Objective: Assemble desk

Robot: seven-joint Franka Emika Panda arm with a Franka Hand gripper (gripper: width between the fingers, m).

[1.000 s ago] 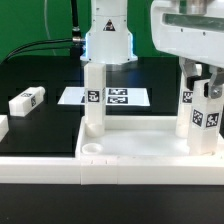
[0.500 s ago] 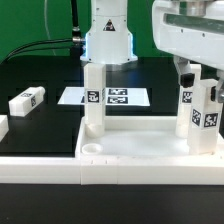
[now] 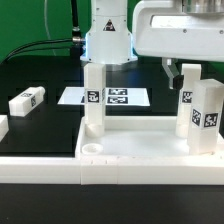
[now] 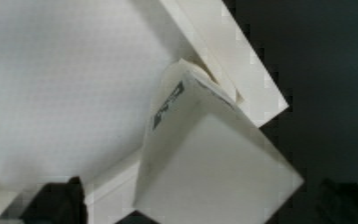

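While the rimmed tabletop [image 3: 130, 150] lies flat in front with three legs standing on it, we judge the risk is the gripper [image 3: 172, 76], hanging close by the tops of the right legs [image 3: 186, 108]: a skewed descent could clip one and tilt it. Jaws parted. Left leg [image 3: 93, 100] upright at its corner; fourth leg [image 3: 28, 100] lies well apart. Black table [image 3: 40, 135] looks matte, green backdrop [image 3: 30, 25] behind, marker board [image 3: 118, 97] beyond the tabletop
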